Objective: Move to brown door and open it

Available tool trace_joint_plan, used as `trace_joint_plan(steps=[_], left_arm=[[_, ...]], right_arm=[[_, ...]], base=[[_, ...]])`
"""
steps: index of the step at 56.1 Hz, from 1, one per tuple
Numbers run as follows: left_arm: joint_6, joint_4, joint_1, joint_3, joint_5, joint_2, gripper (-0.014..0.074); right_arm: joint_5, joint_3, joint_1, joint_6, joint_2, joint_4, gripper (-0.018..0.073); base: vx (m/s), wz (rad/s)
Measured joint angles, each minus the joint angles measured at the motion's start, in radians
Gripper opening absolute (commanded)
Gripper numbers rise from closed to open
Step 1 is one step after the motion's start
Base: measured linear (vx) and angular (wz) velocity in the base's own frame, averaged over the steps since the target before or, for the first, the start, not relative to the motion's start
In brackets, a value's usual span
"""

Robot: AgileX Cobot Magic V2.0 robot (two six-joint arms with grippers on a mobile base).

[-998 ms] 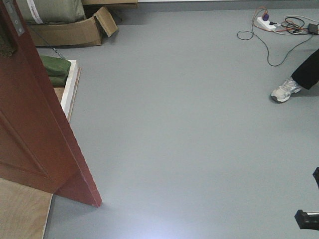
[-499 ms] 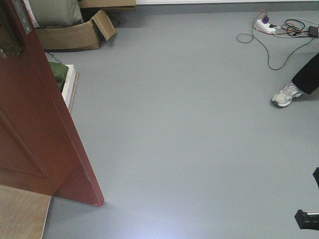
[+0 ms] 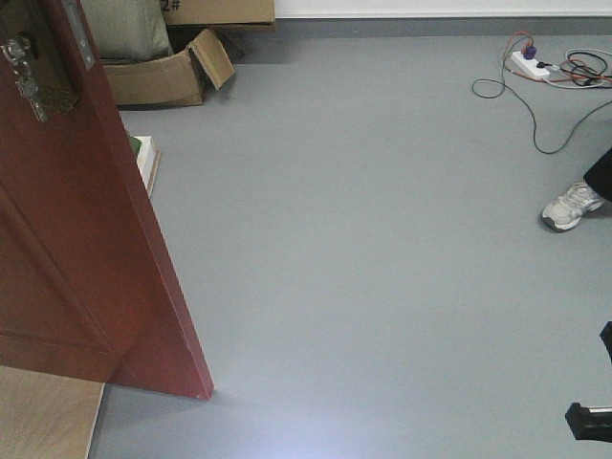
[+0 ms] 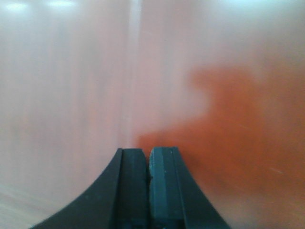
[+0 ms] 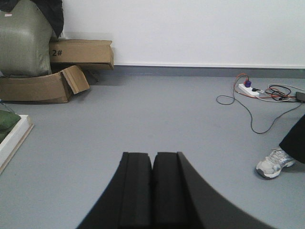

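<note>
**Mia:** Left hand [image 4: 147, 183] first. Its two black fingers are pressed tight together with nothing between them, and it is right up against the brown door [image 4: 224, 119], which fills the whole left wrist view in a red blur.

**Sam:** And the right hand [image 5: 152, 191]?

**Mia:** Closed too, and holding nothing. It looks out over the grey floor [image 5: 157, 119] toward the cardboard boxes [image 5: 45, 86] at the upper left and a white shoe [image 5: 272, 168] at the lower right.

**Sam:** Where is the door in the front view?

**Mia:** It stands on the left side of the frame, and the brass lock [image 3: 27, 69] shows at the upper left.

**Sam:** What step is this?

**Mia:** I think the robot has reached the door and is pushing it open with the left hand. Next it likely needs to keep pushing gently, with the hand flat on the wood so it does not slip off.

**Sam:** What changed from a moment ago?

**Mia:** The door's bottom corner sits a bit more to the right now. The lock has come more into view. The shoe and the power strip [image 3: 529, 64] have slid toward the right edge.
</note>
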Motion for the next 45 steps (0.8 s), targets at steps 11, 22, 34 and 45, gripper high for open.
trace_joint_plan(steps=[11, 22, 34, 45], left_arm=[[0.000, 0.000, 0.000, 0.000, 0.000, 0.000, -0.0003], [0.000, 0.000, 0.000, 0.000, 0.002, 0.001, -0.0003], [0.000, 0.000, 0.000, 0.000, 0.007, 0.001, -0.0003], [0.000, 0.000, 0.000, 0.000, 0.016, 0.002, -0.0003]], right_arm=[[0.000, 0.000, 0.000, 0.000, 0.000, 0.000, 0.0000], [0.000, 0.000, 0.000, 0.000, 0.000, 0.000, 0.0000], [0.000, 0.000, 0.000, 0.000, 0.000, 0.000, 0.0000], [0.000, 0.000, 0.000, 0.000, 0.000, 0.000, 0.0000]], base=[[0.15, 0.06], [0.14, 0.04], [0.13, 0.02], [0.10, 0.01]])
